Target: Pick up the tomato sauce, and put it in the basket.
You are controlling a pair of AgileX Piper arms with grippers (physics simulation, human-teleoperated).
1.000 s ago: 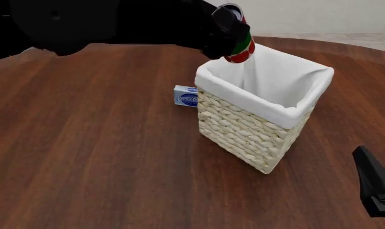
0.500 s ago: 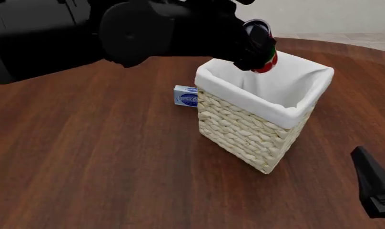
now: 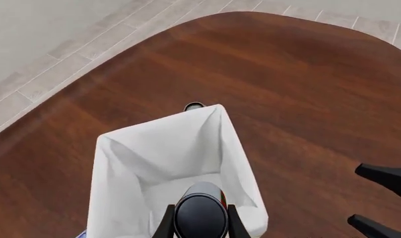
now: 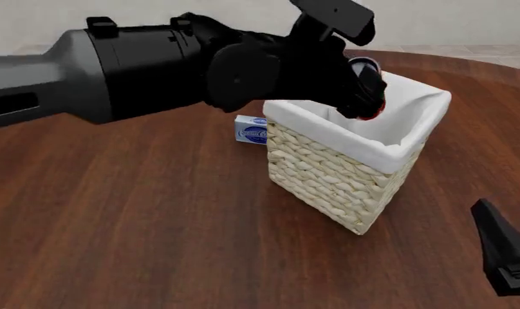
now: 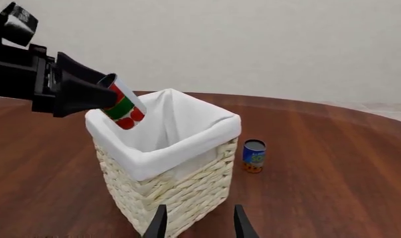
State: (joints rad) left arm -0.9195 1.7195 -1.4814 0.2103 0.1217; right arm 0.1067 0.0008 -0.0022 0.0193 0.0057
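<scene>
The tomato sauce (image 5: pixel 124 106) is a small red can with a green band. My left gripper (image 5: pixel 115 101) is shut on it and holds it tilted over the opening of the basket (image 5: pixel 174 183), about at rim level. In the front view the gripper (image 4: pixel 367 90) and the can (image 4: pixel 376 111) hang over the basket's (image 4: pixel 346 187) opening. In the left wrist view the can (image 3: pixel 200 213) sits end-on between the fingers, above the white liner (image 3: pixel 114 168). My right gripper (image 4: pixel 501 257) is open and empty, low at the near right, and faces the basket (image 5: pixel 199 220).
A small blue-and-white box (image 4: pixel 251 129) lies on the table just left of the basket. A small blue can (image 5: pixel 254 155) stands on the table beyond the basket; its top shows in the left wrist view (image 3: pixel 194 105). The brown table's (image 4: pixel 139 212) round edge curves behind.
My left arm has swung to the right and down with the can. The can went from above the basket's far left rim to over the opening. The right gripper has barely moved.
</scene>
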